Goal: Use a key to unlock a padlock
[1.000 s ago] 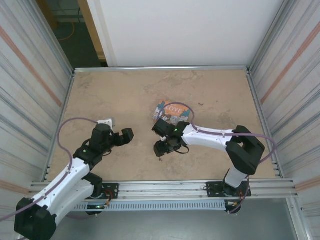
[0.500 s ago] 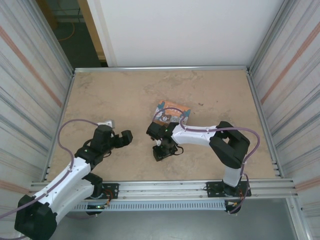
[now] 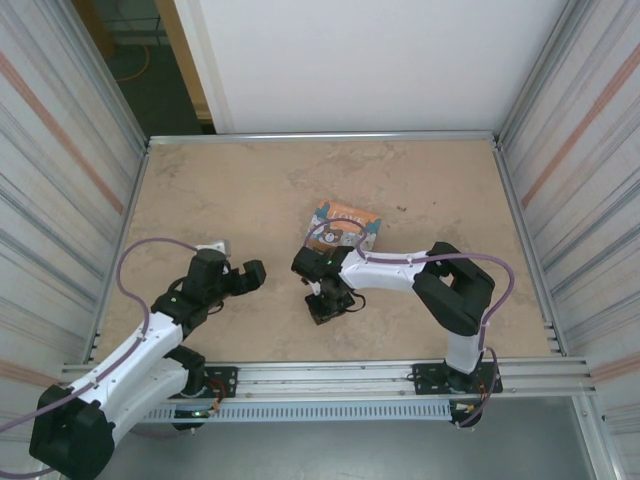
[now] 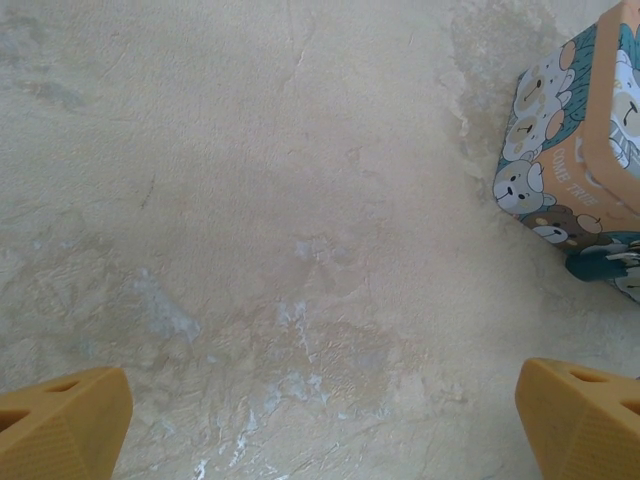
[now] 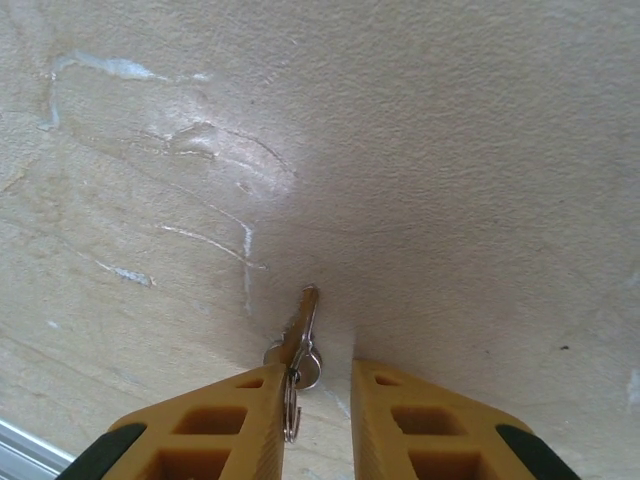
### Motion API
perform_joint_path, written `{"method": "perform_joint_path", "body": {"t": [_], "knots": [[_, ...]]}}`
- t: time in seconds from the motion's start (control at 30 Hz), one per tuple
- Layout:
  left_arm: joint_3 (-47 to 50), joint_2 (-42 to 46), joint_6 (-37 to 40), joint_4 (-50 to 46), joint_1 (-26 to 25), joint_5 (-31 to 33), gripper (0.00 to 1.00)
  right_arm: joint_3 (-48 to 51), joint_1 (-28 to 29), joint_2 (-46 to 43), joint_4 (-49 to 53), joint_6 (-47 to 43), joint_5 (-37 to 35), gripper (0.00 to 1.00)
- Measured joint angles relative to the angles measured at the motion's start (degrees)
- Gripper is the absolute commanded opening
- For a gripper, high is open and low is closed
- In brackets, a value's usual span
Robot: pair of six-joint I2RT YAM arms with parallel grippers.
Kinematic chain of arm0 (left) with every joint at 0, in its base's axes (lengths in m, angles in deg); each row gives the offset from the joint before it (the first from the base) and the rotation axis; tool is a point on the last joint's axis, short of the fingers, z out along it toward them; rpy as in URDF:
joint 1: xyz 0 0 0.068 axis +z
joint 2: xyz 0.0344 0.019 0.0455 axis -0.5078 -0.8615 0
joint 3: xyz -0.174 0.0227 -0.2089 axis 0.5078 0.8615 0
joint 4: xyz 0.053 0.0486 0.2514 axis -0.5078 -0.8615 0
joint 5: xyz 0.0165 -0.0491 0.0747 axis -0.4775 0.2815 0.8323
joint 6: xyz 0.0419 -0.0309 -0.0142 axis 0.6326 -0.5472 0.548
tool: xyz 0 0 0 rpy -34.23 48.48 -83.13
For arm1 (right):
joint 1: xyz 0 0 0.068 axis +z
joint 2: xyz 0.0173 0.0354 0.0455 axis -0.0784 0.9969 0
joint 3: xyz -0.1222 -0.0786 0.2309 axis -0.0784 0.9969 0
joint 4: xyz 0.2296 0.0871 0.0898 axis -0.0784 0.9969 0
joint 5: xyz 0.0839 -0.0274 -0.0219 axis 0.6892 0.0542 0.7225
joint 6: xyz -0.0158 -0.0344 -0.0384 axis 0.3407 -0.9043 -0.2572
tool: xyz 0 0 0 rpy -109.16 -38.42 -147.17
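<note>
At centre left of the top view, the left gripper [image 3: 250, 272] is waiting released, its fingers [image 4: 62, 425] spread wide over the bare table [image 3: 240, 190]. Just right of it, the right gripper [image 5: 318, 375] is now hanging lower than a second ago, its fingers standing slightly apart around the key [image 5: 300, 332], not yet clamping it. So pickup is only beginning. Part of the right gripper shows in front of the picture box [image 3: 345, 218] at the left wrist view's right edge.

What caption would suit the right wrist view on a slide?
Right claw, open, low over the table; a small ringed key lies just ahead of it.
</note>
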Motion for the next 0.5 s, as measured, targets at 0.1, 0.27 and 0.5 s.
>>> {"method": "perform_joint_path", "body": {"t": [0.1, 0.27, 0.5], "knots": [[0.0, 0.0, 0.0, 0.1, 0.0, 0.0, 0.99, -0.4, 0.0, 0.3, 0.6, 0.0, -0.4, 0.15], [0.0, 0.0, 0.0, 0.1, 0.0, 0.4, 0.99, -0.5, 0.0, 0.3, -0.4, 0.5, 0.2, 0.01], [0.0, 0.0, 0.0, 0.1, 0.3, 0.3, 0.99, 2.3, -0.3, -1.9, -4.2, 0.6, 0.1, 0.00]]}}
